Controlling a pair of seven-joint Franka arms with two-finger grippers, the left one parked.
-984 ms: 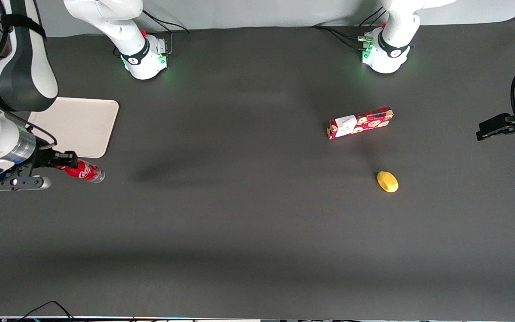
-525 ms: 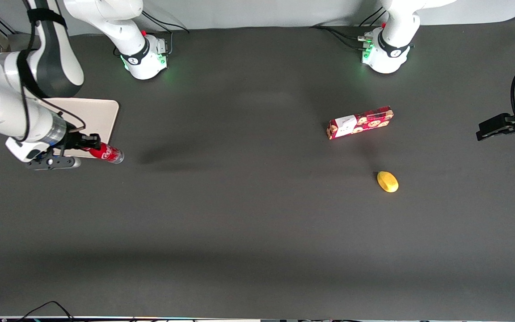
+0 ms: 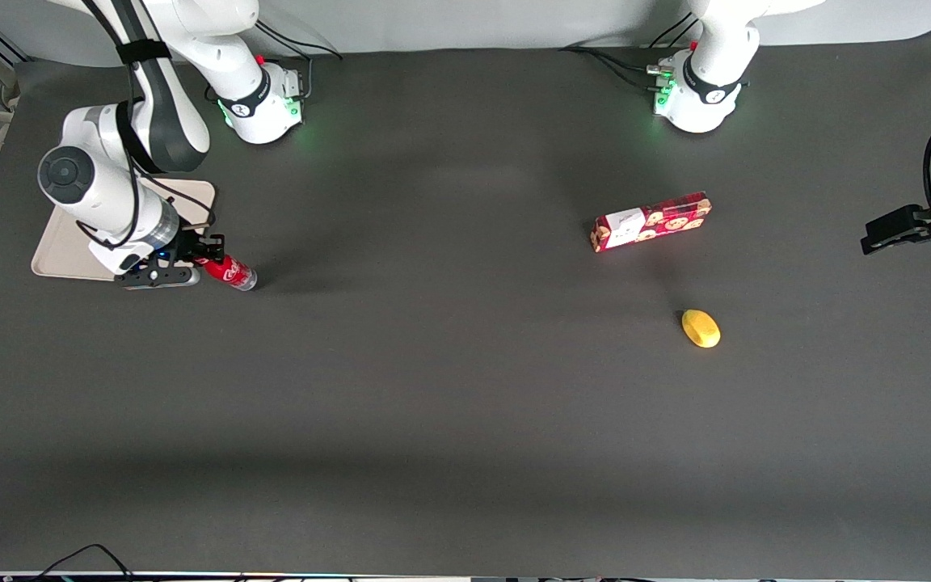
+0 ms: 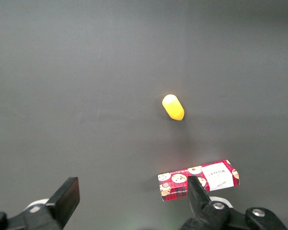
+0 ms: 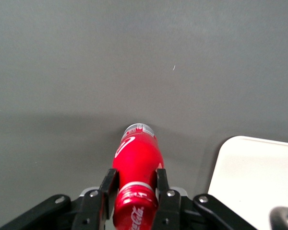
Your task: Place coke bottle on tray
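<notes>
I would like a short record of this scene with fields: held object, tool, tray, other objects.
held object: coke bottle, tilted, gripped near the cap end
tool: tool shut on the bottle, beside the tray's corner
tray: tray, partly covered by the arm; bottle not on it
other objects: cookie box, yellow object, toward the parked arm's end

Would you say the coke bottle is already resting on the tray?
No, the gripper is shut on the coke bottle, which sticks out over the dark table beside the tray.
</notes>
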